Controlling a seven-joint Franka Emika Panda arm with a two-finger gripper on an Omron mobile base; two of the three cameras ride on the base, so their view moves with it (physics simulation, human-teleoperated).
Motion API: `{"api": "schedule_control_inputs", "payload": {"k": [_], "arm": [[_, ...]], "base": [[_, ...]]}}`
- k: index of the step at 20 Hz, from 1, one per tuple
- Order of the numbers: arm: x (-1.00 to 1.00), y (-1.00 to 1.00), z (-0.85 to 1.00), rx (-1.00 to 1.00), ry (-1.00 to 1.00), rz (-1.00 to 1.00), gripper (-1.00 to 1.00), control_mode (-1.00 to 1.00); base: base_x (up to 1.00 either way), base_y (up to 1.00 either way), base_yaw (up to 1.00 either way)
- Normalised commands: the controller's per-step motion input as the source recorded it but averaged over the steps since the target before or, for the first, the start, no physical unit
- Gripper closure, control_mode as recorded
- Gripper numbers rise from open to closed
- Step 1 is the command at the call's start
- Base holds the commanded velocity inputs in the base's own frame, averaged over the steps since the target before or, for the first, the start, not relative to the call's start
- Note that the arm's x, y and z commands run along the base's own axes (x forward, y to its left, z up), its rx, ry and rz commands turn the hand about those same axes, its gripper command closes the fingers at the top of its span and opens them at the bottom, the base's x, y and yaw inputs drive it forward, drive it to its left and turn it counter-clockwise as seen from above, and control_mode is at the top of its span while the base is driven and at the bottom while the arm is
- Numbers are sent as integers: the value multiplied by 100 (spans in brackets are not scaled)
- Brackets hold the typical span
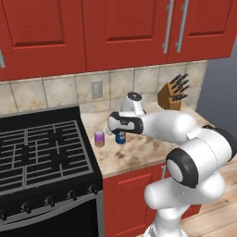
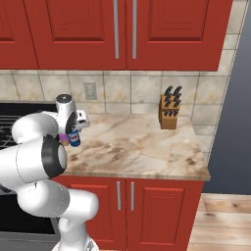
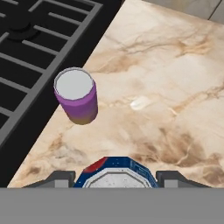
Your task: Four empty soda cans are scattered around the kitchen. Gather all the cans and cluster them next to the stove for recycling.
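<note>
Knife block (image 1: 171, 95), wooden, dark handles up, at counter's back right corner against tiled backsplash (image 1: 55, 90). Wall outlet (image 1: 96, 89) in tile above marble counter (image 2: 142, 147). Red upper cabinets (image 2: 122, 29) with vertical silver handles (image 1: 176, 25). Red base cabinet doors (image 2: 132, 206) below. Wood plank floor (image 2: 225, 220) at right.

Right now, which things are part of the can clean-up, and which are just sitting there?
Part of the job:
- small purple soda can
- blue soda can, held in the two-finger gripper
- wide black gas stove

Just sitting there:
- wooden knife block
- wall outlet
</note>
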Motion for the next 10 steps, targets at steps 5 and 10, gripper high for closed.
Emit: {"api": "schedule_control_inputs", "payload": {"k": [5, 10], "arm": [[1, 0, -17, 0, 0, 0, 100, -100], [0, 0, -25, 0, 0, 1, 100, -100]], "base": [[0, 0, 0], [0, 0, 0]]}}
